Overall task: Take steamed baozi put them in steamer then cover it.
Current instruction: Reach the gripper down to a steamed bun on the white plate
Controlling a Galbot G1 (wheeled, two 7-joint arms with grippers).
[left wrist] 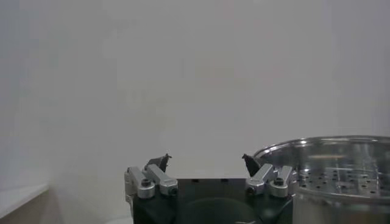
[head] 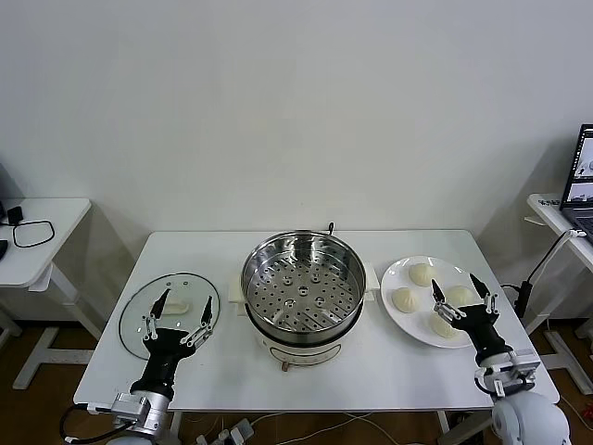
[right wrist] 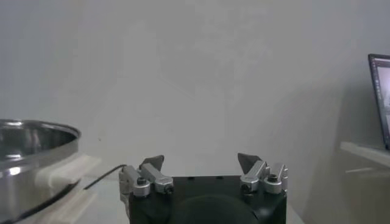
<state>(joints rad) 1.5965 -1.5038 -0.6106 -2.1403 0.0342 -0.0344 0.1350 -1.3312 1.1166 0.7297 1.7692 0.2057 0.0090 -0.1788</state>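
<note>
White table (head: 213, 255), cover (head: 169, 315) and baozi (head: 422, 274) partly behind spread left gripper (head: 182, 311), right gripper (head: 460, 292).

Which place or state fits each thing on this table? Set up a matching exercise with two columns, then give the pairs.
Column one:
1. steamed baozi
2. steamer
3. cover
4. right tool

Column two:
A. lying flat at the table's left, under the open left tool
B. in the middle of the table, tray bare
C. open, above the near edge of the plate
D. on the white plate at the right

Pairs: 1-D, 2-B, 3-A, 4-C
</note>
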